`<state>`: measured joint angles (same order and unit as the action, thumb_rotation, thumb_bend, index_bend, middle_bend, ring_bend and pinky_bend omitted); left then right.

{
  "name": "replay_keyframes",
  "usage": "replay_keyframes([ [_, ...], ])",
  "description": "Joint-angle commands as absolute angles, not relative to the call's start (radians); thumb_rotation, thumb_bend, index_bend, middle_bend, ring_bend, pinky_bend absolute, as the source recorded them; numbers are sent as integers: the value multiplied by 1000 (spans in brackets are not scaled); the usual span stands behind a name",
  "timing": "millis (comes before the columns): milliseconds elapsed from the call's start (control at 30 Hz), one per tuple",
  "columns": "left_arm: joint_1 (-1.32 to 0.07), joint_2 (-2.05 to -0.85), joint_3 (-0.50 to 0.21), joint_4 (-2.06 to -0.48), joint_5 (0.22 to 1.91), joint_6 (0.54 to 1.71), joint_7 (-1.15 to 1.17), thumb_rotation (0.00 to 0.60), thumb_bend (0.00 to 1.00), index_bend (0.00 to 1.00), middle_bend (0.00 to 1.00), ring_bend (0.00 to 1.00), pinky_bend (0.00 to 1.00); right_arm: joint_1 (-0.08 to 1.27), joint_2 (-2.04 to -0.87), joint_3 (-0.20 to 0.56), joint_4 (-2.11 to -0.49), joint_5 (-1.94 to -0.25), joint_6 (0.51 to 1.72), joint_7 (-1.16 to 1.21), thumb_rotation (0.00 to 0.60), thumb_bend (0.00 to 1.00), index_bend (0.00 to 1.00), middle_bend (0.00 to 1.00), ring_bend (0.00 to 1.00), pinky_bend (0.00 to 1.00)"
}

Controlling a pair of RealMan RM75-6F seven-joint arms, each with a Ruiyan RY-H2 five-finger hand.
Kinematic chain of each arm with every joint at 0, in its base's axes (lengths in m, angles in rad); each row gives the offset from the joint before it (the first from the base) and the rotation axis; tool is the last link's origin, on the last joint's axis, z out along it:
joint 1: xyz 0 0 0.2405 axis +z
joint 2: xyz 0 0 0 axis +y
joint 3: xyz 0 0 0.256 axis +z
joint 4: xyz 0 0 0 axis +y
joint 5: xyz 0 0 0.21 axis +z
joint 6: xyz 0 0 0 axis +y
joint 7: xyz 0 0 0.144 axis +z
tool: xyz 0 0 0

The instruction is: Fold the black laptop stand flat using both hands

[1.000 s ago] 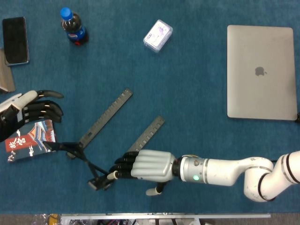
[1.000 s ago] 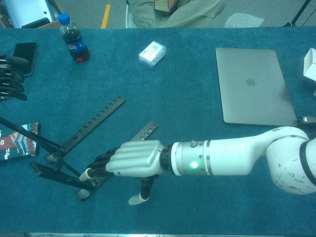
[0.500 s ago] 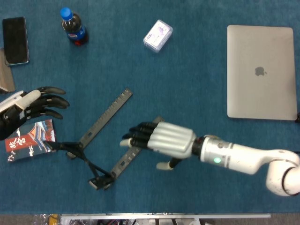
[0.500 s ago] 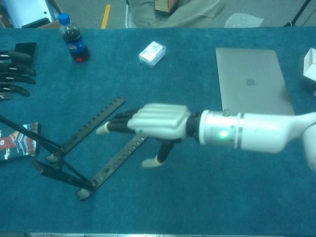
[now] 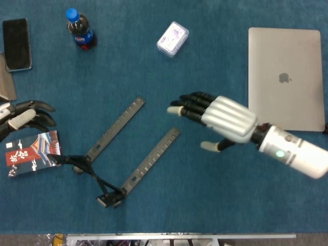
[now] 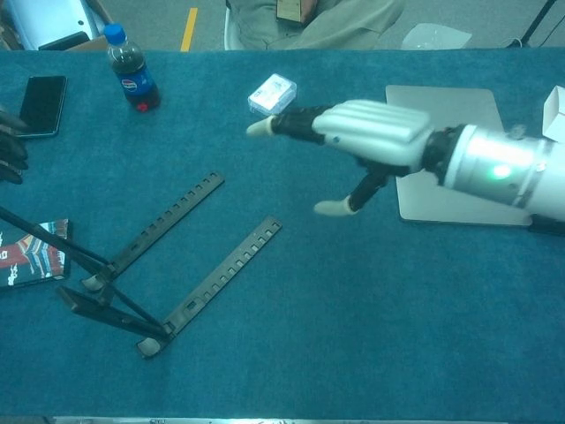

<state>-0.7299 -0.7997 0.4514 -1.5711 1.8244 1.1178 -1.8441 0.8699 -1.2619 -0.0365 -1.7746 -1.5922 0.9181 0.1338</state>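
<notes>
- Blue cloth is covering the bench (image 5: 215, 205), carrying a shut silver laptop (image 5: 284, 77) at the far right.
- Right robot hand (image 5: 215, 117) is hovering above the cloth, fingers spread, holding nothing.
- Black laptop stand (image 5: 120, 154) is lying front-left, two notched rails splayed from a hinged base; probably light, stiff metal, best gripped by the rails.
- Left robot hand (image 5: 23, 117) is showing at the edge, seemingly empty.
</notes>
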Motion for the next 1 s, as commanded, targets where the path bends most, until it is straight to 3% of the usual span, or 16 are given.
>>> replay_keyframes([
  [33,-713,-797,448,-1556,1807,1102,-1815,241,251,343,439,344,334,850,-1229,-44,-1778,-1592,928,142,600,235,0,75,0,104],
  [200,-700,-791,459,-1532,1817,1077,-1771,246,251,435,513,422,431,832,-1203,-43,-1783,-1601,944,148,600,235,0,75,0,104],
  [433,-676,-779,490,-1495,1868,1104,-1797,252,251,489,603,499,451,817,-1175,-17,-1780,-1598,965,162,600,235,0,75,0,104],
  [1000,-707,-857,623,-1293,2125,1255,-2005,254,252,495,608,503,463,802,-1159,37,-1762,-1559,956,164,600,235,0,75,0,104],
])
